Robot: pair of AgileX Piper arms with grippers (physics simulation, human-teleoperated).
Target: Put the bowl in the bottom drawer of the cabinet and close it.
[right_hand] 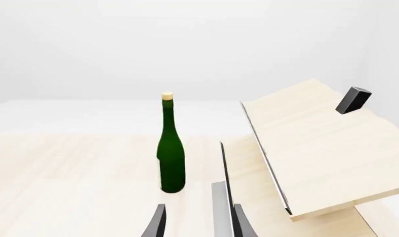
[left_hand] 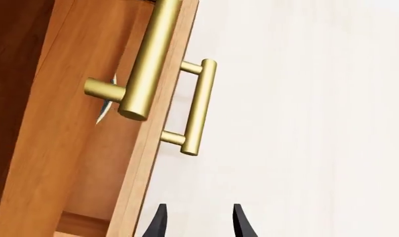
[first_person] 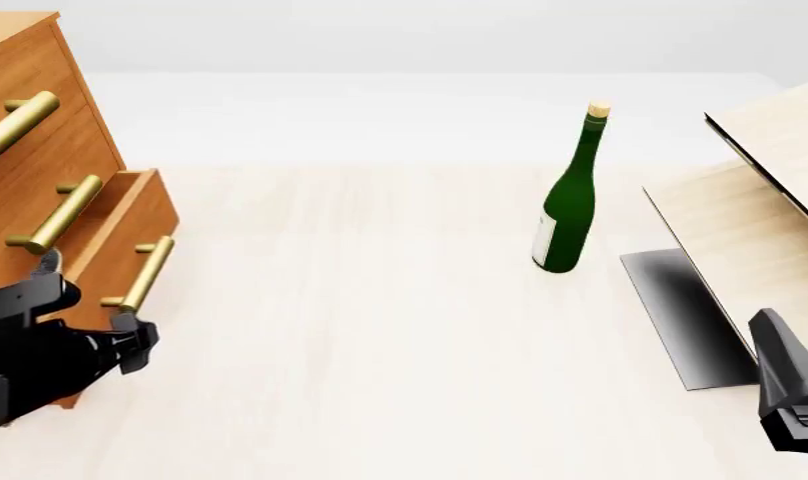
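Observation:
The cabinet (first_person: 37, 130) stands at the table's left edge, orange-brown with three brass bar handles. Its bottom drawer (first_person: 135, 215) is pulled partly out, and its handle (first_person: 147, 273) sits just above my left gripper (first_person: 128, 340). That gripper is open and holds nothing; its dark fingertips (left_hand: 161, 223) stand apart beside the drawer front, short of the brass handles (left_hand: 198, 106). A sliver of the bowl's pale rim shows inside the bottom drawer in the left wrist view. My right gripper (first_person: 774, 335) is open and empty at the near right, and its fingertips (right_hand: 158, 222) point toward the bottle.
A tall green bottle (first_person: 568, 200) with a cork stands upright mid-table, also seen as the bottle (right_hand: 171, 158) from the right wrist. A pale wooden board structure (first_person: 764, 190) on a grey base plate (first_person: 684, 315) fills the right side, just ahead of my right gripper.

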